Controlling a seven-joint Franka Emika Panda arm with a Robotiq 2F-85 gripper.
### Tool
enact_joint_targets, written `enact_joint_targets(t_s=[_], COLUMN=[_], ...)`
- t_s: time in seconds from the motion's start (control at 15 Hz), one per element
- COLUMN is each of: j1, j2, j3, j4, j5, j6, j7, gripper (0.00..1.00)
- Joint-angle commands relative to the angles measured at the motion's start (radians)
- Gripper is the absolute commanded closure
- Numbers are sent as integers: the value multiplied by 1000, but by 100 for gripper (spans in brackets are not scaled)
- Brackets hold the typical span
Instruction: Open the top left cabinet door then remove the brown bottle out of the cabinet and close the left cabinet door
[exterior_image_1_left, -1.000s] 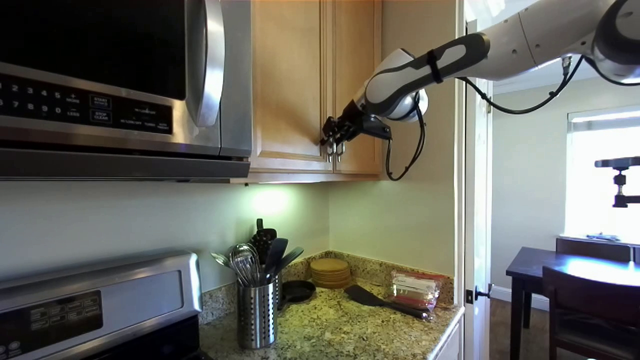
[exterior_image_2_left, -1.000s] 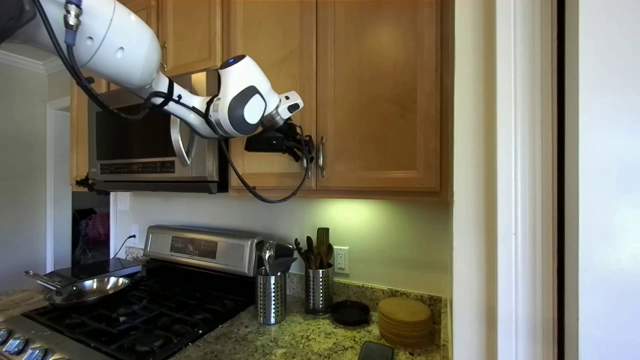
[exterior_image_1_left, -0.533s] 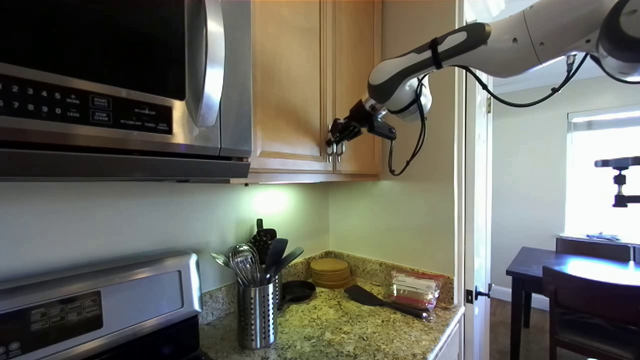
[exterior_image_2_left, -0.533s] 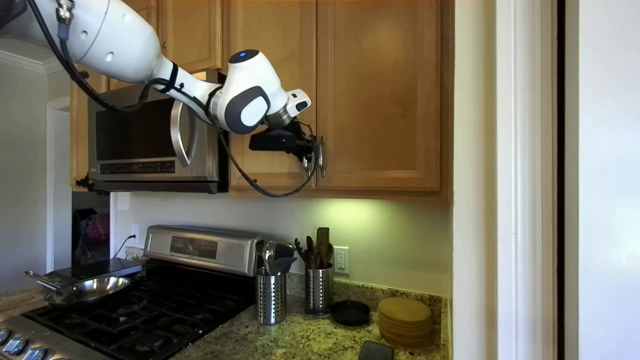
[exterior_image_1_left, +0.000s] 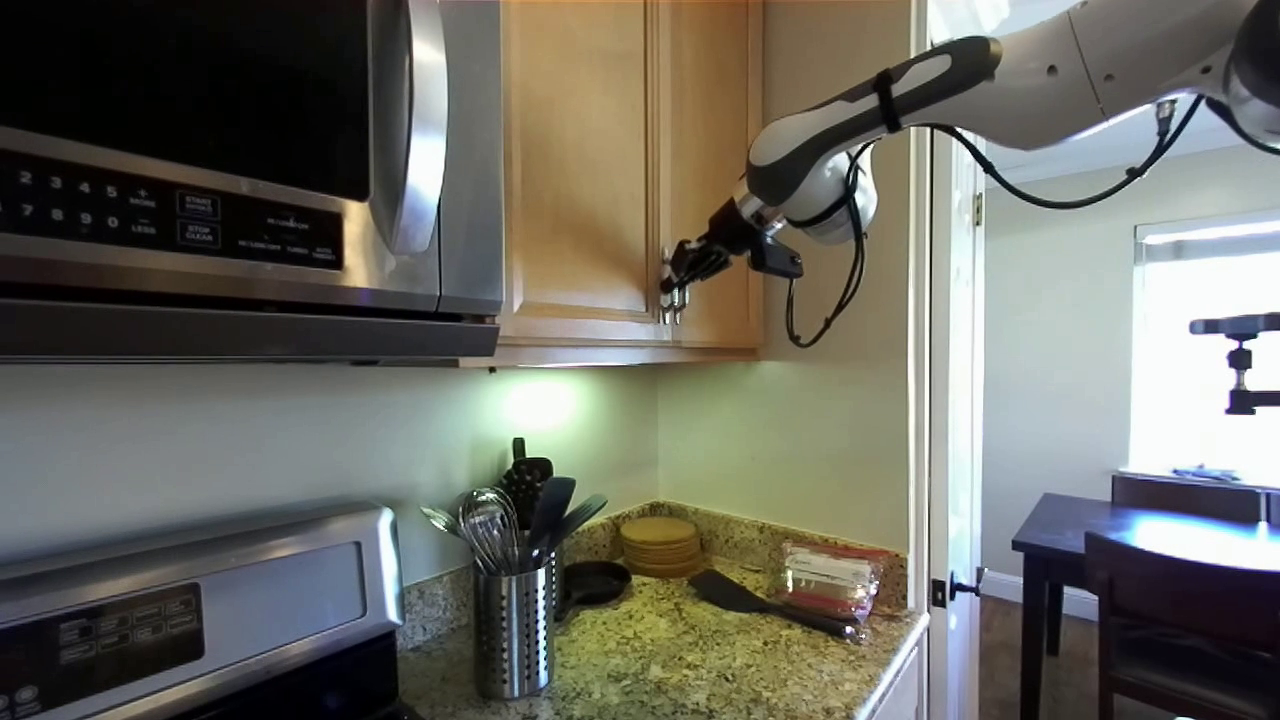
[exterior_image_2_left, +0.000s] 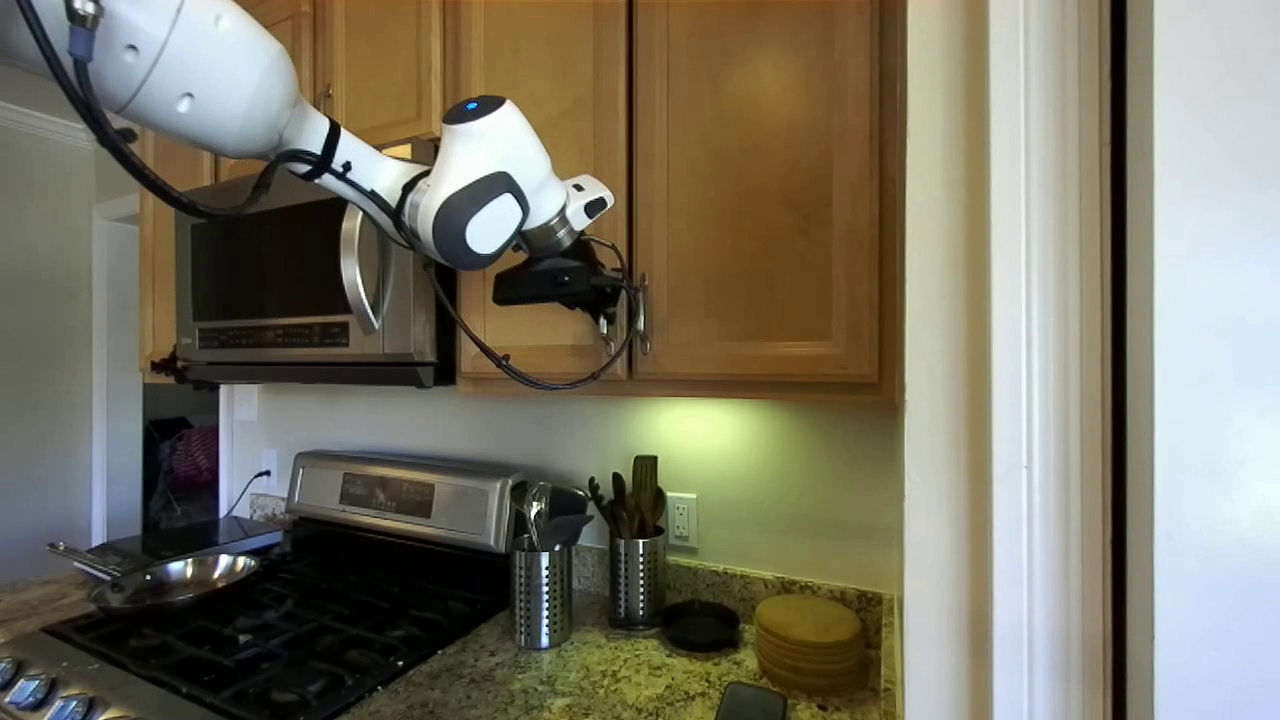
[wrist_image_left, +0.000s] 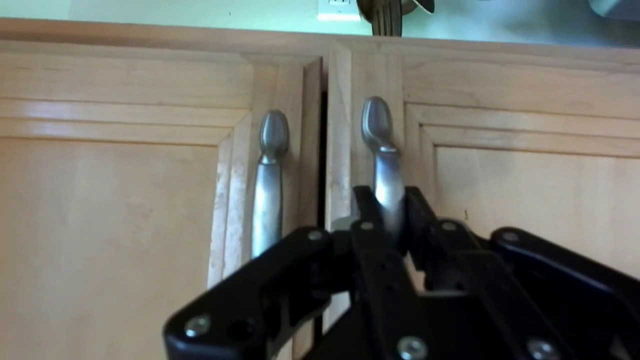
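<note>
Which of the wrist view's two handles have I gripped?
The left door handle, on that picture's right: the gripper clasps it. The right door handle stands free.

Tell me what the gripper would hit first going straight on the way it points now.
Most likely the top left cabinet door, behind the silver handle held in the gripper; remaining depth is unclear.

In an exterior view you face a blown-out window at right and a greenish glow on the wall mid-frame; your wrist view leaves the gripper dark, slightly soft.
</note>
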Motion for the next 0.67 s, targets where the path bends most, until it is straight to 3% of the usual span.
enact_joint_targets(t_s=[0.0,0.07,0.13,0.33,0.53,0.6], j1=[18,6,40,-186,-365,-395], j2=[-136,-159,-175,-230,-319,-348], j3=[28,42,11,213,402,446], j4=[-191,-227,-250,-331,-360,-366], j5=[-42,-110,-174,-416,-576,-624], j6=[4,24,41,112,61,36], j7=[13,74,127,433,697,782], gripper=[90,90,90,90,90,90])
